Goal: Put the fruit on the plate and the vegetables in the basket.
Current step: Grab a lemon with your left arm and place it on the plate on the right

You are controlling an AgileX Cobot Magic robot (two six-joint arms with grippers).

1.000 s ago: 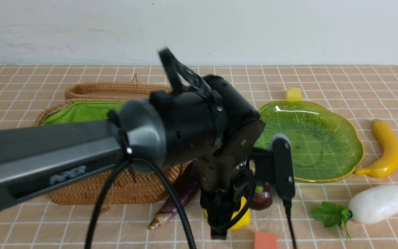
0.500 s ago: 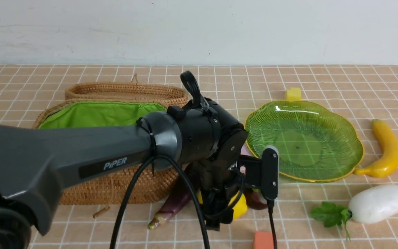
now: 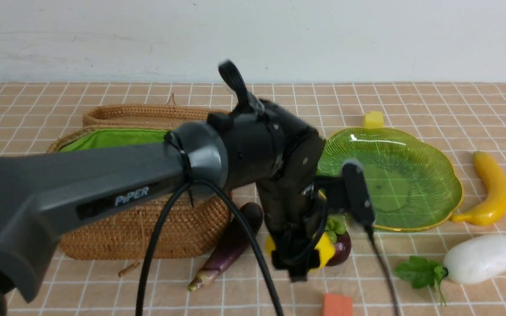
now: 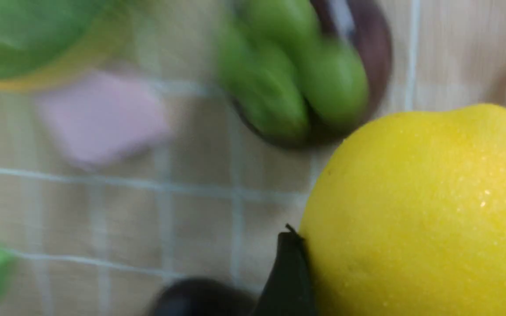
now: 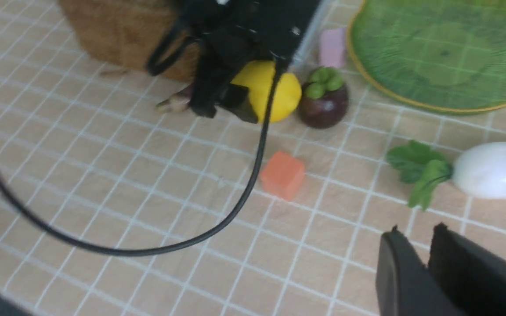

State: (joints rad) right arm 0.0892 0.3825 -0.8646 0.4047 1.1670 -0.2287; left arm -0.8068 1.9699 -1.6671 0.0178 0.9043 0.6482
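Front view: basket (image 3: 103, 237) on your left, plate (image 3: 411, 175) on your right. Just before the plate, your left claw (image 3: 299, 263) straddles the lemon (image 3: 327, 251) – jaws wide, one finger touching it. Right claw (image 5: 416, 232) – nearly closed, empty.

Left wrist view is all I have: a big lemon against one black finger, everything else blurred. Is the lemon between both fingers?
Observer: From the front, yellow lemon shows on both sides of the left gripper; a firm grip I cannot confirm.
Operator: And the green-capped thing?
Observer: A mangosteen, on the table by the plate's near rim.
Operator: Any vegetables binned?
Observer: The eggplant lies outside, beside the basket.
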